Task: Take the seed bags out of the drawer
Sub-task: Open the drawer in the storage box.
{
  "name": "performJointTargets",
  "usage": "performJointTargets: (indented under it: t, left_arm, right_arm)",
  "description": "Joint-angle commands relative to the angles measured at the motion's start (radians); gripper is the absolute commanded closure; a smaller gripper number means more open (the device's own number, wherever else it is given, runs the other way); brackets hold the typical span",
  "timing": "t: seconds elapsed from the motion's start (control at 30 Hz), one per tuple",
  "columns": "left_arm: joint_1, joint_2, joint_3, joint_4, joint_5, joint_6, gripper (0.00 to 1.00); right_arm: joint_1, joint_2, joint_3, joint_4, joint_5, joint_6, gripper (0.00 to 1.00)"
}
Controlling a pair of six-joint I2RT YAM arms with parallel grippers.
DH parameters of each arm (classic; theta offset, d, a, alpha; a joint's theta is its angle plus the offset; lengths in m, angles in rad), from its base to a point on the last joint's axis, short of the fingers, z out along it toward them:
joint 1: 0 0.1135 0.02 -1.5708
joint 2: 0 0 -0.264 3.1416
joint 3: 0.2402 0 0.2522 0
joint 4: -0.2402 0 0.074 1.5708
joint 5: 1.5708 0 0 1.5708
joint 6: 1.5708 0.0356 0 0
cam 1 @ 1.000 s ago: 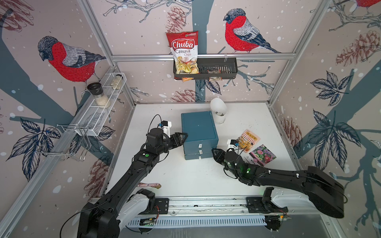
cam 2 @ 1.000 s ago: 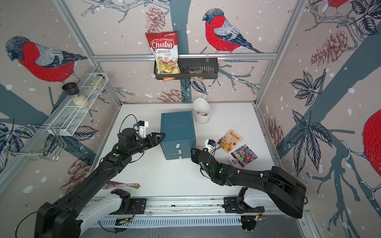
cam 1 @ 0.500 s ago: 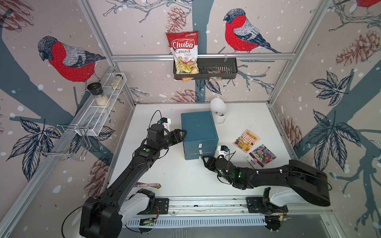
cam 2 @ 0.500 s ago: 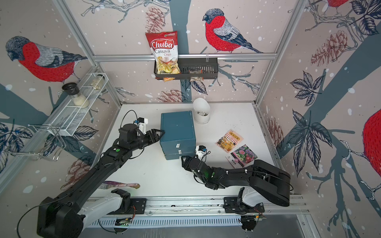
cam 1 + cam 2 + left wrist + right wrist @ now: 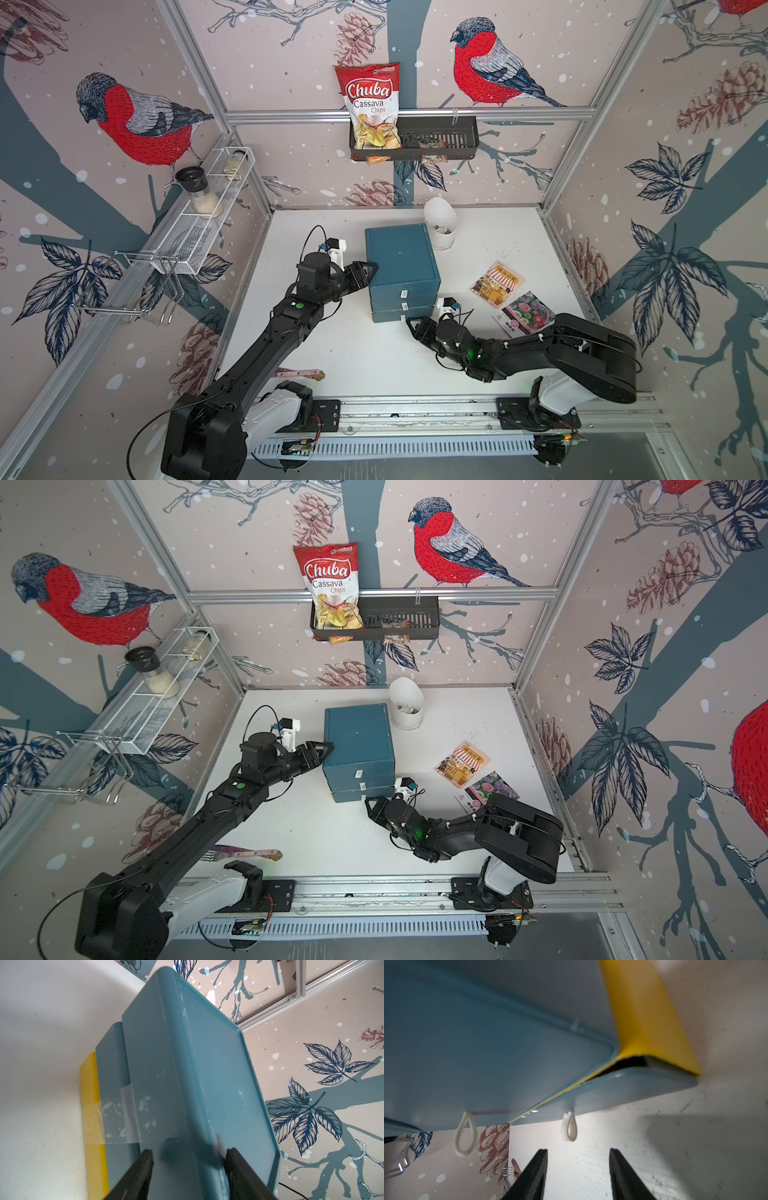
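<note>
The teal drawer unit (image 5: 401,262) (image 5: 359,737) stands mid-table, its three drawers facing the front. Its bottom drawer (image 5: 386,318) sticks out a little, with a dark gap (image 5: 629,1064) at its corner. Two seed bags lie on the table to the right of the unit: an orange-yellow one (image 5: 496,284) (image 5: 463,764) and a purple-pink one (image 5: 525,318) (image 5: 490,791). My left gripper (image 5: 371,269) (image 5: 189,1151) is open, astride the unit's top left edge. My right gripper (image 5: 409,325) (image 5: 577,1150) is open and empty, just short of the bottom drawer's white loop pull (image 5: 569,1126).
A white cup (image 5: 440,228) stands behind the unit. A fork (image 5: 299,374) lies near the front left. A wire shelf (image 5: 199,224) with jars hangs on the left wall. A black basket (image 5: 436,137) on the back wall holds the Chuba chips bag (image 5: 370,104).
My right gripper has moved left, away from the bags, to the front of the bottom drawer. The left gripper has stayed at the unit's left edge.
</note>
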Motion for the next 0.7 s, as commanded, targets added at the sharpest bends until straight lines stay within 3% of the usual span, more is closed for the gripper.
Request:
performJointTargets:
  t: [0.0, 0.67]
  left_arm:
    - [0.001, 0.0, -0.028, -0.091, 0.006, -0.005, 0.41]
    - [-0.007, -0.029, -0.071, -0.053, 0.011, -0.084, 0.44]
  right_arm:
    - [-0.003, 0.007, 0.011, 0.061, -0.025, 0.012, 0.48]
    - [-0.033, 0.103, 0.05, 0.116, -0.09, 0.084, 0.61]
